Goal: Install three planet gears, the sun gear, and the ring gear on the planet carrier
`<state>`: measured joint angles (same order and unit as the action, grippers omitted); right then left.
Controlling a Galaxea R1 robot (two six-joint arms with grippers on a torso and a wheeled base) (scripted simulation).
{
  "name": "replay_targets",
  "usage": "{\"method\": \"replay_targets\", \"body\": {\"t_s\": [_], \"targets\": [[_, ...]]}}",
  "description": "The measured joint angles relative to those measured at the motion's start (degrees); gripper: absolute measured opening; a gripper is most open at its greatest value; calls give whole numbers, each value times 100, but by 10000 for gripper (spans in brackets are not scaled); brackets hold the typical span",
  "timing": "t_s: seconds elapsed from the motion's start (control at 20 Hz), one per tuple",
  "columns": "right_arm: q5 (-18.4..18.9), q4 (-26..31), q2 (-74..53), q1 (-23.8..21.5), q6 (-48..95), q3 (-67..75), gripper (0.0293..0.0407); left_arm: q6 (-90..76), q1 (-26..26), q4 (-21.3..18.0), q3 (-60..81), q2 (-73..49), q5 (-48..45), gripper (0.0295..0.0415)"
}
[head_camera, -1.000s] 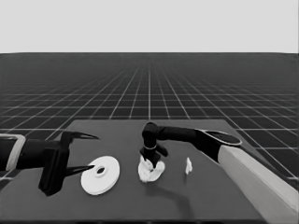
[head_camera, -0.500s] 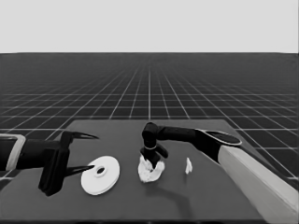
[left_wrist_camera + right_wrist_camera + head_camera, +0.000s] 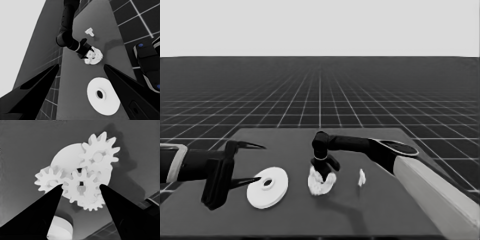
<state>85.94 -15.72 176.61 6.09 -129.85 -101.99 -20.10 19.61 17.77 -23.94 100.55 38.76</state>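
The smaller round part lies mid-table with small toothed gears on it. Three gears sit around its rim, and a fourth gear with a square hole is at the centre. My right gripper points down over this cluster, its fingers pressed against both sides of the centre gear. The larger round part lies flat to the left. My left gripper waits open beside it, one fingertip at its edge, holding nothing.
A thin white piece stands on the table just right of the gear cluster. The right arm's pale grey part crosses the lower right corner. Dark machinery with blue lights shows past the table's edge.
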Motion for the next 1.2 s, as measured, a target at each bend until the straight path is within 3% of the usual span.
{"method": "replay_targets", "body": {"t_s": [0.4, 0.5, 0.55, 0.6, 0.9, 0.95, 1.0, 1.1, 1.2], "targets": [[0, 0, 0, -1, -480, 0, 309, 0, 0, 0, 0, 0, 0, 385], [0, 0, 0, 1, -537, -1, 369, 0, 0, 0, 0, 0, 0, 385], [0, 0, 0, 1, -549, -1, 380, 0, 0, 0, 0, 0, 0, 385], [0, 0, 0, 1, -556, -1, 383, 0, 0, 0, 0, 0, 0, 385], [-1, 0, 0, 1, -566, -1, 385, 0, 0, 0, 0, 0, 0, 385], [151, 245, -52, -277, 1685, 222, 393, 0, 0, 0, 0, 0, 0, 385], [210, 401, -70, -495, 3102, 326, 391, 0, 0, 0, 0, 0, 0, 385], [228, 564, -85, -691, 4451, 394, 386, 0, 0, 0, 0, 0, 0, 385], [225, 627, -92, -753, 4926, 409, 385, 0, 0, 0, 0, 0, 0, 385]]}}
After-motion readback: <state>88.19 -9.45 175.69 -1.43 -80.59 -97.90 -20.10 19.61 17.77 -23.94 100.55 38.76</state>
